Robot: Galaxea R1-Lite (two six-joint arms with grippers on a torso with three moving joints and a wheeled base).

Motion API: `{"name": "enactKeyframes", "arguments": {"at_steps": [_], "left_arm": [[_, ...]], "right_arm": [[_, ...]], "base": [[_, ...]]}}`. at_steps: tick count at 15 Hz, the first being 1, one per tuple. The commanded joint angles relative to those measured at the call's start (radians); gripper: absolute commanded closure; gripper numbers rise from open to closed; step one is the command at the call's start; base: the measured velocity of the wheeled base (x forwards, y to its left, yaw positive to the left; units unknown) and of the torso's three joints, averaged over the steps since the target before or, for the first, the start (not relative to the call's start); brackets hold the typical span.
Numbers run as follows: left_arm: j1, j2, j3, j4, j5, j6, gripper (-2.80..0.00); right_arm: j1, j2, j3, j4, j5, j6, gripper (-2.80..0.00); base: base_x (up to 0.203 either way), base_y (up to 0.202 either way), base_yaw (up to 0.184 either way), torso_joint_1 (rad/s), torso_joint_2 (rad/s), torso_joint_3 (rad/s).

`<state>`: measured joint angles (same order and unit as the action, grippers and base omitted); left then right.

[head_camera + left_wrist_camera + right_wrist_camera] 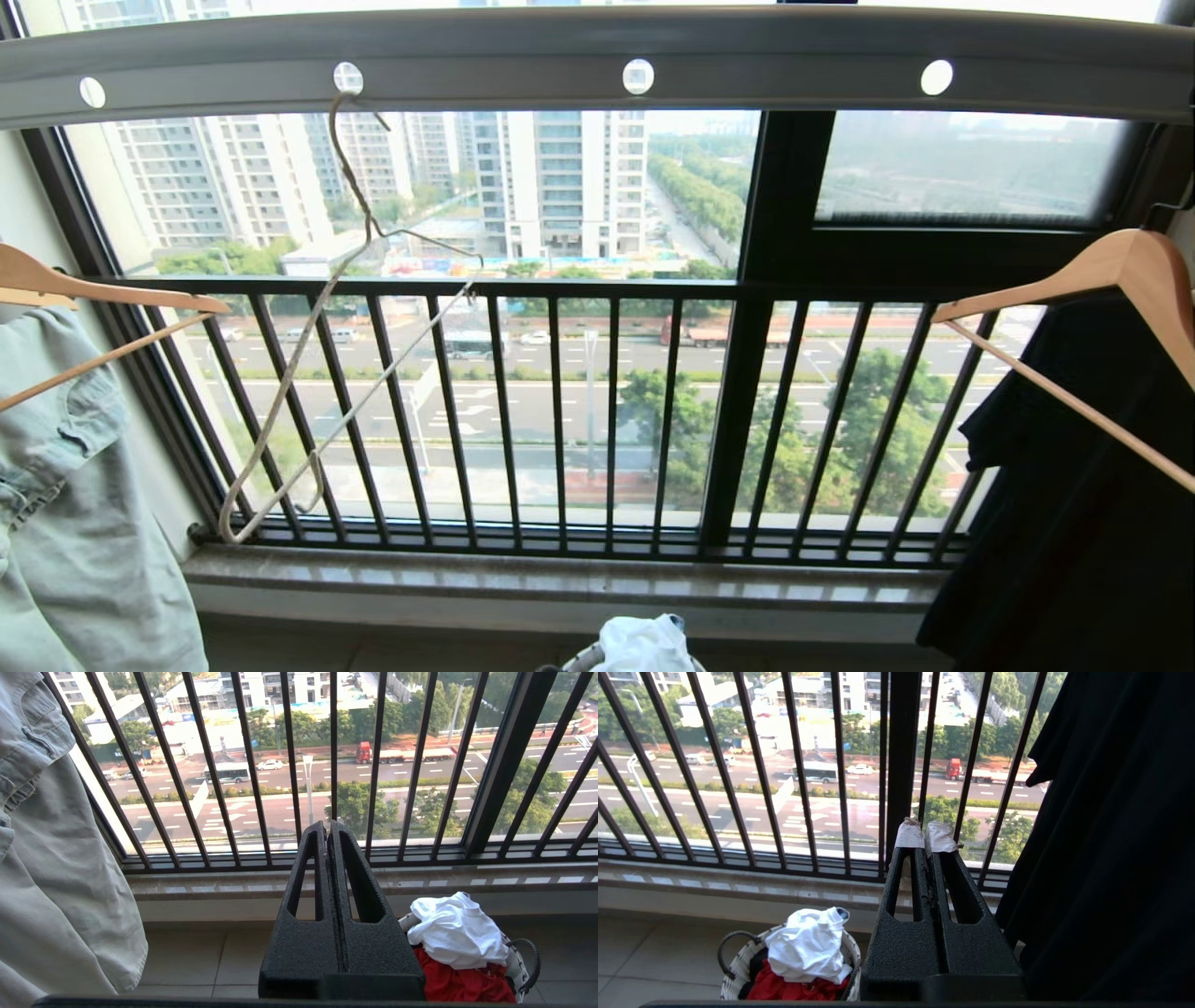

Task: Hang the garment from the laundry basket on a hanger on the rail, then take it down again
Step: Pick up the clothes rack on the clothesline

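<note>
garment (808, 947) in laundry basket (738, 970) — hanger (317, 373) bare on rail (597, 56).

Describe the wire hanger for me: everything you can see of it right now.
The hanger is thin cream-white wire, bare, with no garment on it. Its long hook goes through the second round hole from the left in the grey rail. It hangs strongly tilted, its lower arm end down by the window sill, in front of the black railing. A small notch hook shows near that lower end. Nothing else touches it.
</note>
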<state>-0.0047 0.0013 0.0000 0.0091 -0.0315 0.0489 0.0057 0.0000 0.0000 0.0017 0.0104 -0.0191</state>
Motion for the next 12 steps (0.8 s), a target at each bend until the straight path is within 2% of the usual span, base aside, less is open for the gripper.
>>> {"name": "enactKeyframes", "arguments": {"at_steps": [1,12], "left_arm": [[0.000,0.000,0.000,0.000,0.000,0.000,0.00],[0.000,0.000,0.000,0.000,0.001,-0.004,0.00]], "right_arm": [[0.000,-0.002,0.000,0.000,0.000,-0.001,0.00],[0.000,-0.002,0.000,0.000,0.000,-0.001,0.00]], "base": [[0.000,0.000,0.000,0.000,0.00,0.000],[0.000,0.000,0.000,0.000,0.00,0.000]]}}
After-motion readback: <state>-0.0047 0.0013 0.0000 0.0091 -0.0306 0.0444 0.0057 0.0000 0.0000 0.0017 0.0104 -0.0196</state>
